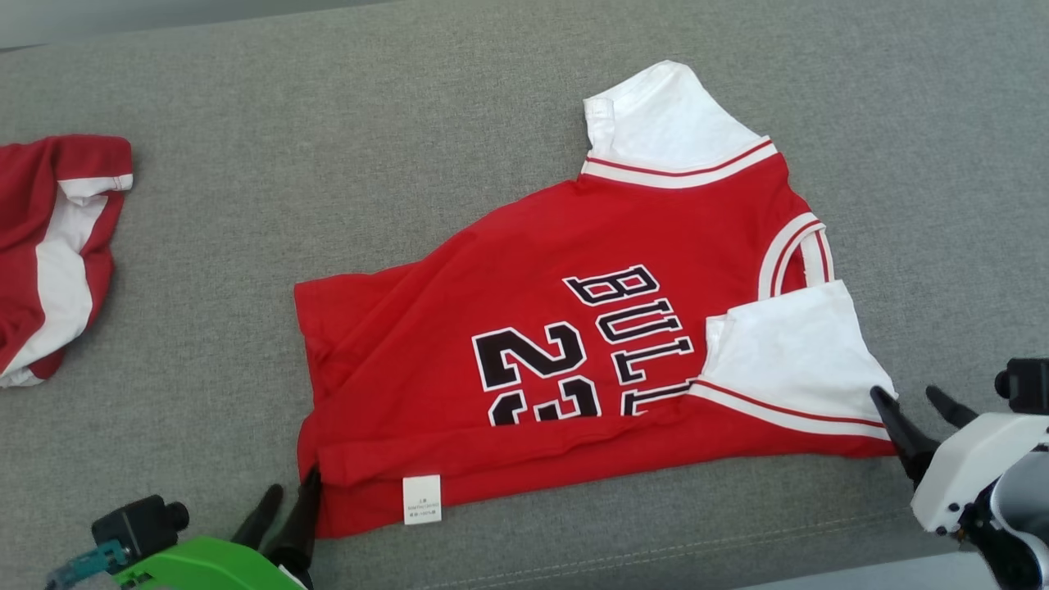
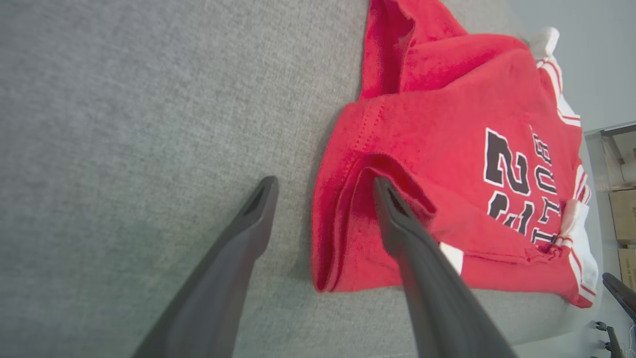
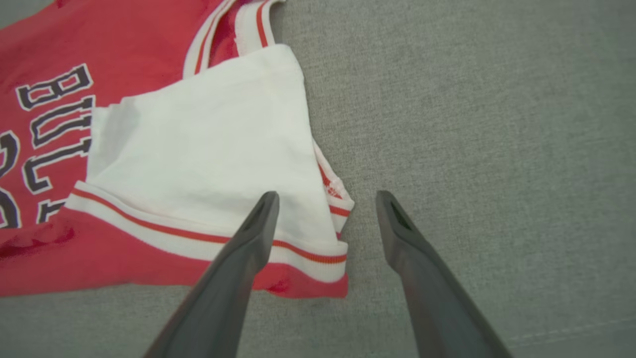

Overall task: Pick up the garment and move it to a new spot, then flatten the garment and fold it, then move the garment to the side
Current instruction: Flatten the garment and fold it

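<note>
Left claw and right claw gape at near corners of red-and-white fabric jersey; one fold seems done, rest remains

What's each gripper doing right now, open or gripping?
Left gripper: open, holding nothing, at the jersey hem corner.
Right gripper: open, holding nothing, beside the white sleeve.

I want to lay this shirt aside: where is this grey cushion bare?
Widest free patch of grey fabric cushion: between the red-and-white garment at the left edge and the red jersey with white sleeves. Also bare: the strip beyond the jersey. Crowded: the near edge, with the left end effector and right end effector at the jersey's corners.
</note>
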### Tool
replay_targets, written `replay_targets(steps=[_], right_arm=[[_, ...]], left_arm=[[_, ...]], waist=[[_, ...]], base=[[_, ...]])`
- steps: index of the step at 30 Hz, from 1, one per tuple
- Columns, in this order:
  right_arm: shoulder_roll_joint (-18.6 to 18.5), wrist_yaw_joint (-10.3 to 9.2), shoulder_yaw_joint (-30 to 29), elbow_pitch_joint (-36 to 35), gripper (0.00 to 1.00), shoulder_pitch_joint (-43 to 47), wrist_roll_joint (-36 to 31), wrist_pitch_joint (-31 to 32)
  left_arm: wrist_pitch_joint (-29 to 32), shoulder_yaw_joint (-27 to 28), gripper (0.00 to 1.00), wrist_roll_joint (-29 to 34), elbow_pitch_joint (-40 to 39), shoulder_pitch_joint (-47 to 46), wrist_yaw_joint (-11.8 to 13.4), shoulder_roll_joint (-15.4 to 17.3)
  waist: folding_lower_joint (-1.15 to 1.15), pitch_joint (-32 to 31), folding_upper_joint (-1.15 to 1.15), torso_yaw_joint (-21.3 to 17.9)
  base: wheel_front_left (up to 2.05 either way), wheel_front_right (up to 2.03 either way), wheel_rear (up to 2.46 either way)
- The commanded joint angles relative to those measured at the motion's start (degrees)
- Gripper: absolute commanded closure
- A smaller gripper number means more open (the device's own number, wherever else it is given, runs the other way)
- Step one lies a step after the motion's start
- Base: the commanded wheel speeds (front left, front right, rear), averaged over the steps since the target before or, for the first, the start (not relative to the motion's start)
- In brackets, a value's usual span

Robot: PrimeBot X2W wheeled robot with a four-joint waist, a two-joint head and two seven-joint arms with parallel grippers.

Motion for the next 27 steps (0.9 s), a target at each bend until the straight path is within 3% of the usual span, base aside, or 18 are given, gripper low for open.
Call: replay_targets(steps=[1,9,14,20,27], right_arm=[[-0.60,-0.08,-0.66,-0.99,0.00,-1.32,-0.25,-0.60],[-2.72,-0.08,-1.40,-8.36,0.00,-8.50,-0.55,0.31],[-4.00,-0.06,2.31,-8.34,0.00,-18.88,-2.43,2.33],[-2.74,-0.06,10.03,0.57,0.00,-35.99,-5.01,4.23],[-4.26,-0.07,16.47,16.09,0.00,-51.04,-8.14,1.88]], left_arm=[[-0.48,0.99,0.00,0.07,-1.32,-0.97,0.59,0.83],[1.58,4.70,0.00,0.96,-11.96,-5.32,3.12,5.46],[6.31,3.70,0.00,2.42,-11.63,-14.86,3.56,8.05],[11.00,0.30,0.00,4.20,-8.20,-26.10,2.66,7.97],[14.22,-4.04,0.00,5.34,-3.61,-33.41,-0.14,7.06]], waist=[[0.00,0.43,0.66,-0.14],[0.00,5.26,0.66,0.08],[0.00,10.82,0.66,1.33],[0.00,15.83,0.66,2.61],[0.00,18.69,0.66,6.39]], base=[[0.00,0.00,0.00],[0.00,0.00,0.00],[0.00,0.00,0.00],[0.00,0.00,0.00],[0.00,0.00,0.00]])
